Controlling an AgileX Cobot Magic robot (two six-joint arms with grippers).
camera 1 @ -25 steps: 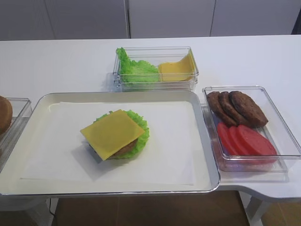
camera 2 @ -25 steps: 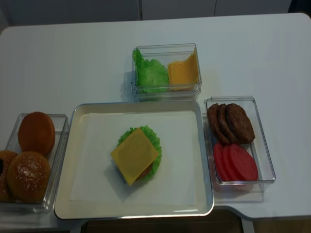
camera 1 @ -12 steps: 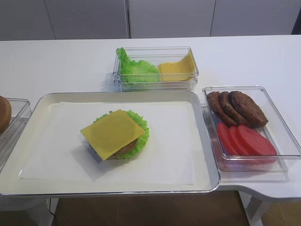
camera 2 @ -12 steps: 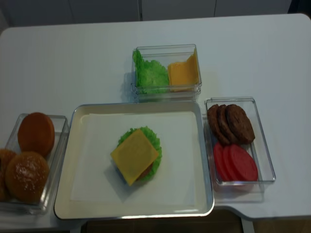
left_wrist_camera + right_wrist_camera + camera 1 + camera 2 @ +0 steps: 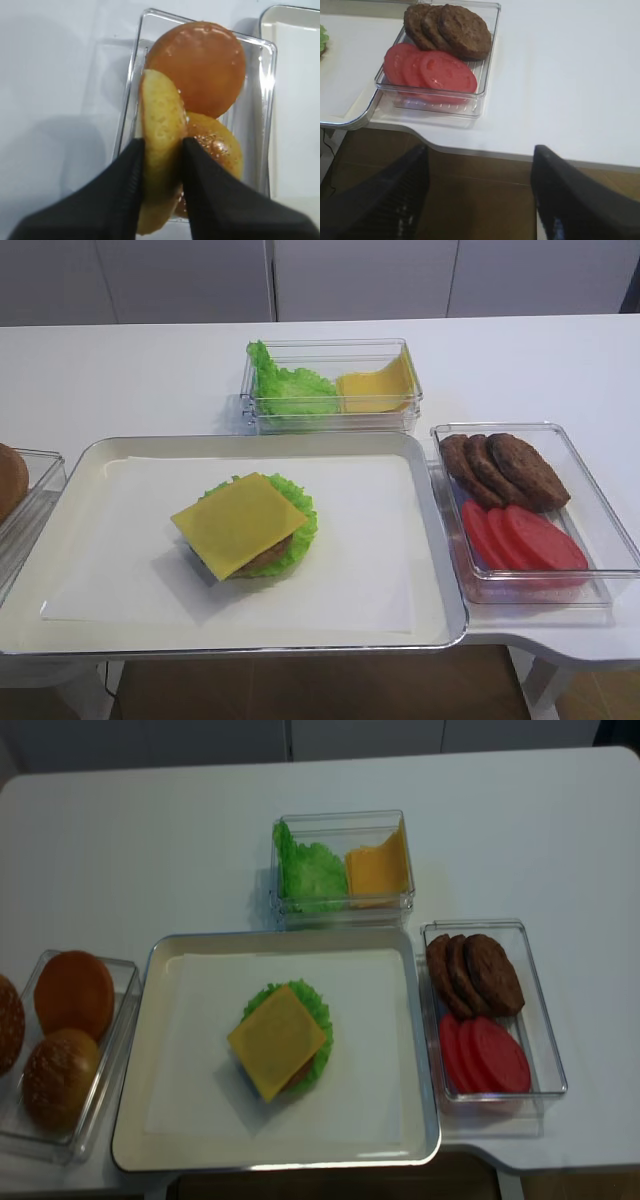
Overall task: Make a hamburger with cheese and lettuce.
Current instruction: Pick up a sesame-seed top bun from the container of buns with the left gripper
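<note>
1. On my left wrist feed the left gripper (image 5: pixel 161 167) is clenched on a bun half (image 5: pixel 159 155), one black finger on each flat side, so the bun stands on edge with its pale cut face showing.
2. That held bun sits over the clear bun tray (image 5: pixel 265 100), where a smooth-topped bun (image 5: pixel 200 65) lies at the far end and a seeded bun (image 5: pixel 217 150) lies nearer, partly hidden by the fingers.
3. In the realsense overhead I see the held bun (image 5: pixel 8 1025) only as a brown sliver at the left edge, beside the bun tray (image 5: pixel 110 1070); the left gripper itself is out of frame there.
4. The hamburger (image 5: pixel 246 525) sits near the middle of the metal tray (image 5: pixel 430 540), on a white paper sheet (image 5: pixel 350 540).
5. So far it is lettuce (image 5: pixel 298 502) at the bottom, a brown patty peeking out at the front edge, and the square cheese (image 5: pixel 238 520) on top, turned diagonally and overhanging.
6. Behind the tray a clear box (image 5: pixel 330 350) holds more green leaves and bent yellow slices.
7. To the right another clear box (image 5: pixel 600 530) holds dark patties (image 5: pixel 500 468) at the back and red tomato slices (image 5: pixel 522 538) in front.
8. On my right wrist feed the right gripper (image 5: pixel 480 200) hangs released in front of the table edge, its two dark fingers well apart and holding nothing.
</note>
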